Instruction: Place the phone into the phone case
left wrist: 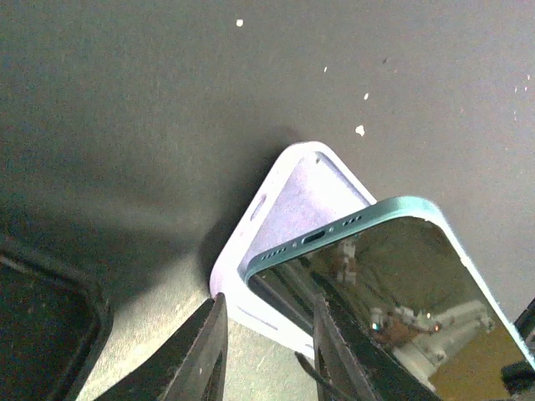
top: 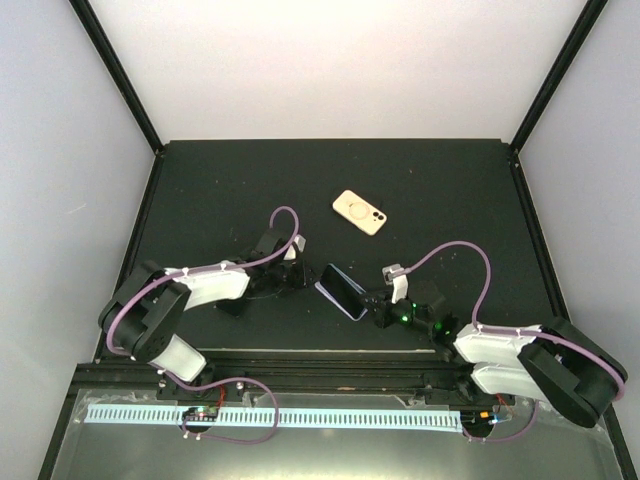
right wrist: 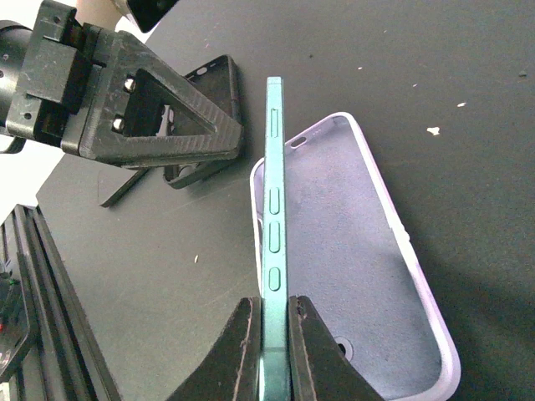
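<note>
A teal phone [right wrist: 274, 209] stands on its long edge, pinched between the fingers of my right gripper [right wrist: 272, 305], which is shut on it. It is held over the left side of a lilac phone case [right wrist: 351, 251] that lies open side up on the black table. In the left wrist view the phone [left wrist: 393, 276] tilts above the case [left wrist: 301, 188]. My left gripper [left wrist: 268, 297] is open, with its fingertips just short of the case's near corner. In the top view the phone [top: 340, 290] sits between the left gripper [top: 290, 272] and the right gripper [top: 368, 300].
A black phone case [right wrist: 213, 83] lies under the left gripper. A beige case with a ring on its back [top: 360, 211] lies farther back on the table. Black frame rails [top: 300, 372] run along the near edge.
</note>
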Controlling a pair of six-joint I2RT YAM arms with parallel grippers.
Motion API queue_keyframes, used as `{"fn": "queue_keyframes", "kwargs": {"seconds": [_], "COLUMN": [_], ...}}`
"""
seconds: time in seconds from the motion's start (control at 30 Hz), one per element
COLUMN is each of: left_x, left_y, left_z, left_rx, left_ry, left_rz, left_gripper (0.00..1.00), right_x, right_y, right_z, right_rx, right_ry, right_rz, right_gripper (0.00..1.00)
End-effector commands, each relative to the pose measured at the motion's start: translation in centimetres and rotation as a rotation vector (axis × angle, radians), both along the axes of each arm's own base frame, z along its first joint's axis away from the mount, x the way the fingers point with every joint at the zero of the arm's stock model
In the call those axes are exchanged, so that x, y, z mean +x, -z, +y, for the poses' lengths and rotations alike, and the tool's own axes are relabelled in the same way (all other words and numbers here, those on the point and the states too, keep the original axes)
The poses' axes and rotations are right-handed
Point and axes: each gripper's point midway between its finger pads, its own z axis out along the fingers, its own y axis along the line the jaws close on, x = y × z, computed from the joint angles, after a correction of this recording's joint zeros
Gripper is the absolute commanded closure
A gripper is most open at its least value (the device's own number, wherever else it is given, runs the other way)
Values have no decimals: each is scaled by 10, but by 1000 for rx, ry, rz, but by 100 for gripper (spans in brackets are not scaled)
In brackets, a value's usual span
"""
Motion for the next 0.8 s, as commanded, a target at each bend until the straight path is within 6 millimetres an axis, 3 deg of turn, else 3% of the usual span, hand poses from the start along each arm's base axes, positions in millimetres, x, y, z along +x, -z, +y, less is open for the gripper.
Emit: {"fn": "queue_keyframes", "kwargs": {"seconds": [0.0,0.33,0.77], "left_x": [-14,-30,-11], "left_y": [2,23,15], "left_z": [0,-5,-17], "left_rx": [-33,-94,-105], "left_ry": [23,28,27], "left_rz": [17,70,35], "left_gripper": [69,68,73], "right_x": [-12,-15,-13], "right_y": [4,6,36], "right_z": [3,15,3], "right_rx": [-25,-22,-93], "right_ry": [-78,-148,-60], "right_rz": [-3,21,180], "right_gripper": [99,99,93]}}
